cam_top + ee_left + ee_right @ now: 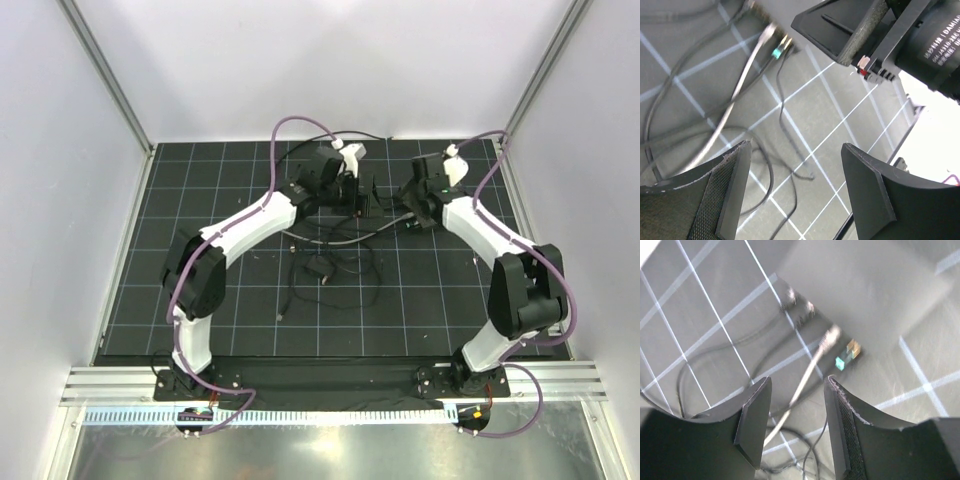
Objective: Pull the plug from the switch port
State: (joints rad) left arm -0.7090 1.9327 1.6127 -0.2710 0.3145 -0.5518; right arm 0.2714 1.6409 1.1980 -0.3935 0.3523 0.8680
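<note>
We observe both arms reaching to the far middle of the gridded bench (250, 330), their heads close together and facing one another.

Left claw (795, 147): released. Its jaws stand wide apart, with only the bench surface and loose dark wires (320, 270) seen through the gap. It touches nothing.

Right claw (797, 382): released. The jaws stand apart and the pads grip nothing. A grey cable (800, 390) runs along the bench beneath the gap and passes out of sight behind one finger.

The switch (865, 305) shows in the right wrist view as a plain, unlined surface lying flat on the bench just beyond the right claw. Its long edge runs diagonally across that view. Along this edge we note, in order, two blurred dark connectors (797, 302), then the pale plug (829, 337) at the end of the grey cable, then a small teal connector (844, 360) with an orange part beside it. The plug lies just ahead of the right claw's fingertips and apart from them. The switch port itself is too blurred to pick out, and we cannot tell whether the plug sits in it or just outside it.

From the left wrist view, the plug and teal connector lie well ahead of the left claw, with the right claw's fingers above and to one side of them.
</note>
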